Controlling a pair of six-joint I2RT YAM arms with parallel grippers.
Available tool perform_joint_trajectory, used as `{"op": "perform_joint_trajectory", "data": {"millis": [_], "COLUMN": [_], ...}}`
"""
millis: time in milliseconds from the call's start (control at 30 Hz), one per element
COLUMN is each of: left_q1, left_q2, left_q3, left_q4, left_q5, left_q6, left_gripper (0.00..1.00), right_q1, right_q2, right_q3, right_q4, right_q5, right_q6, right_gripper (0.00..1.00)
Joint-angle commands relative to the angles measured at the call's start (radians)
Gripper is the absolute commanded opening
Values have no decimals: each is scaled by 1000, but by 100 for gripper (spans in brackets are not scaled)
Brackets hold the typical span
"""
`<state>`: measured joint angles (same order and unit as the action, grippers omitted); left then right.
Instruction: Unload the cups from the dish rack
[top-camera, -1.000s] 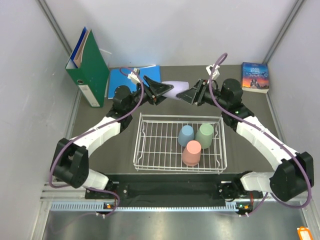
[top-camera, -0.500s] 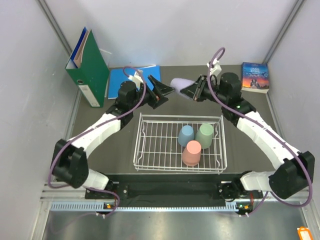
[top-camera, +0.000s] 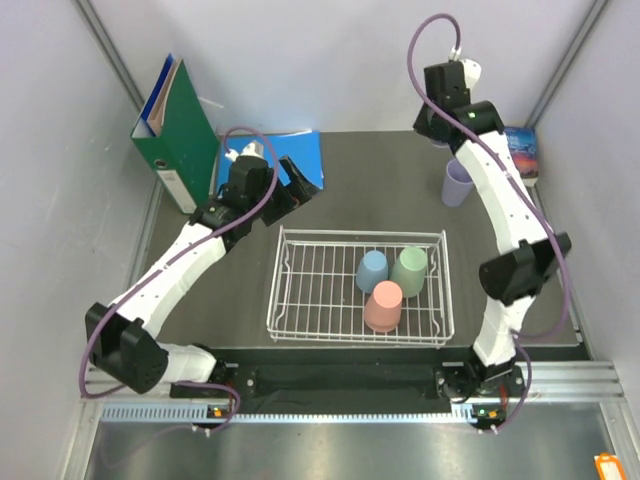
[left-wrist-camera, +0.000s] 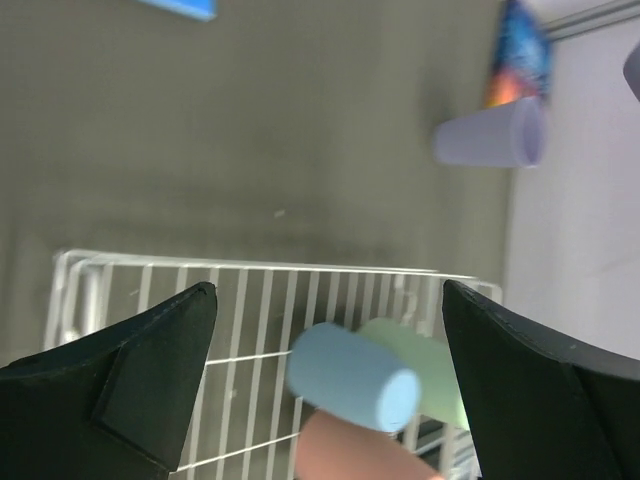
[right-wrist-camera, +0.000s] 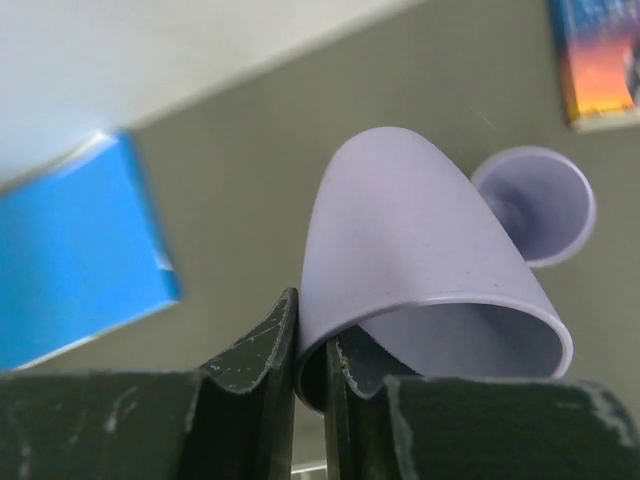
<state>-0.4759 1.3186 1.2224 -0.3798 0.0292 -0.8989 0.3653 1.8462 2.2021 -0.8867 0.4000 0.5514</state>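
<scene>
My right gripper (right-wrist-camera: 312, 320) is shut on the rim of a lavender cup (right-wrist-camera: 410, 230) and holds it tilted above the back right of the table. In the top view the gripper (top-camera: 436, 130) hides that cup. A second lavender cup (top-camera: 457, 185) stands upright on the table below, also seen from the right wrist (right-wrist-camera: 535, 205) and the left wrist (left-wrist-camera: 490, 135). The white wire dish rack (top-camera: 300, 232) holds blue (top-camera: 372, 268), green (top-camera: 410, 268) and pink (top-camera: 383, 305) cups, upside down. My left gripper (top-camera: 300, 185) is open and empty behind the rack's back left corner.
A green binder (top-camera: 178, 130) and a blue booklet (top-camera: 250, 155) are at the back left. A paperback book (top-camera: 520, 150) lies at the back right next to the standing lavender cup. Grey walls close in the sides and back.
The lavender cup was between both grippers. The left gripper has let go and drawn back left. The right arm has risen and swung to the back right with the cup.
</scene>
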Motion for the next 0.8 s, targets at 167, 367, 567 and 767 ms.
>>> {"op": "perform_joint_trajectory", "data": {"millis": [167,367,567,767], "left_q1": [0,-3,-4,-6], "left_q2": [42,73,97,129], "left_q3": [68,60,57,60], "left_q4": [-203,-196,-180,-180], "left_q5": [-87,-68,-64,-72], "left_q6": [84,80,78,75], "left_gripper": [99,99,99,99], "right_q1": [-204,-221,-236,-256], "right_q2": [44,56,88,180], "right_q3": [-119,-168,-196,-133], "right_q4": [-126,-71,-28,-40], "right_q5": [-52,-102,-125,-153], "right_q6": [38,15,7,5], "right_gripper": [0,0,0,0]}}
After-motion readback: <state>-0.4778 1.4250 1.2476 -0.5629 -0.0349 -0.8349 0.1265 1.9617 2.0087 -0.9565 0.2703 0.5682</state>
